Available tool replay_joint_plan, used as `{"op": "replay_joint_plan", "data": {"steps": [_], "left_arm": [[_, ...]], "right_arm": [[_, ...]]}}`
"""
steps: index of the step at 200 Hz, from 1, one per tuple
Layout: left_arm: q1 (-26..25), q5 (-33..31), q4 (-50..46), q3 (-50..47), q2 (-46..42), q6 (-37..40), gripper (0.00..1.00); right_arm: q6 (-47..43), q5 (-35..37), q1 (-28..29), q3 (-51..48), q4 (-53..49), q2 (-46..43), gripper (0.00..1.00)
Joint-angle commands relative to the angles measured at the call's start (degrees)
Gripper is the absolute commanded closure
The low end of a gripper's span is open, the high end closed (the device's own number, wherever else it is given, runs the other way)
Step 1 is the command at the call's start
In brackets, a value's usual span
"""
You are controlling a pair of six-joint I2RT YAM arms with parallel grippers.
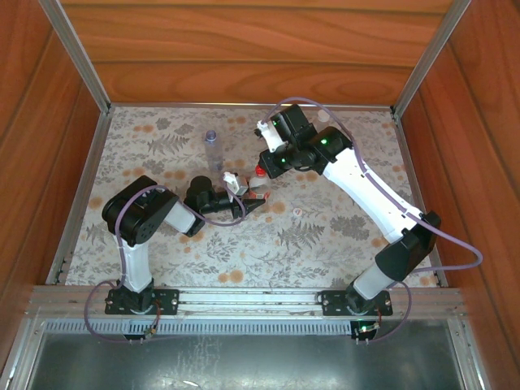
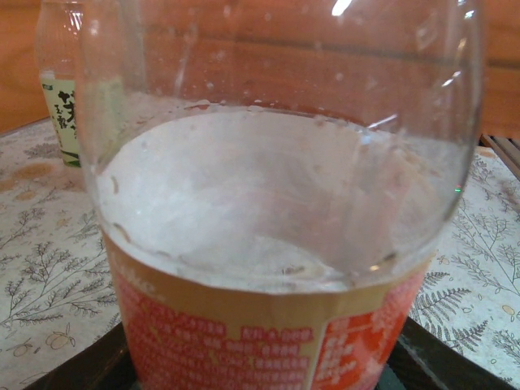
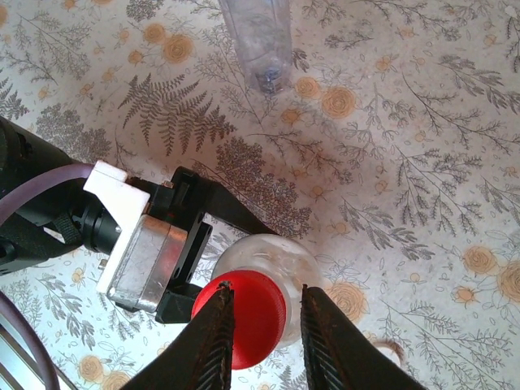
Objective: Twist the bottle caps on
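At the worktop's (image 1: 341, 236) middle, the left gripper (image 1: 241, 201) clamps the bottle (image 2: 268, 325). The right gripper's (image 3: 266, 290) fingers flank the red cap (image 3: 246, 327) atop it, contact unclear. The cap should sit square before a firm pinch and level twist.

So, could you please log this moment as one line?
left gripper: holds red-labelled bottle | right gripper: part open at red cap atop that bottle
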Motion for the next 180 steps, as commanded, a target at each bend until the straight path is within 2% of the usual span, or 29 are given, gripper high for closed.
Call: {"op": "replay_joint_plan", "data": {"steps": [1,35,74,134,180], "left_arm": [[0.5,0.9,-6.6,-1.5,2.4,-0.2,0.44],[0.5,1.7,-6.6,-2.1,1.7,0.4,0.44],[0.6,2.4,-6.7,-2.2,2.0,0.5,0.44],[0.8,2.6,-6.7,-2.1,2.5,0.4,0.44],[1.1,3.0,-6.7,-1.9,2.5,0.1,0.44]], "right_arm": [[-0.9,-1.1,-0.3,0.7,-0.8,-1.8,0.70],[-6.2,-1.7,-0.3,2.4,-1.9,-2.5,0.62],[-12.9,-3.4,-0.3,1.8,-1.5,-3.0,0.45],[-17.1,-5.2,-0.3,4.3,-4.7,0.1,0.41],[-17.7,-6.0,-0.2,5.5,-6.5,2.1,0.45]]}}
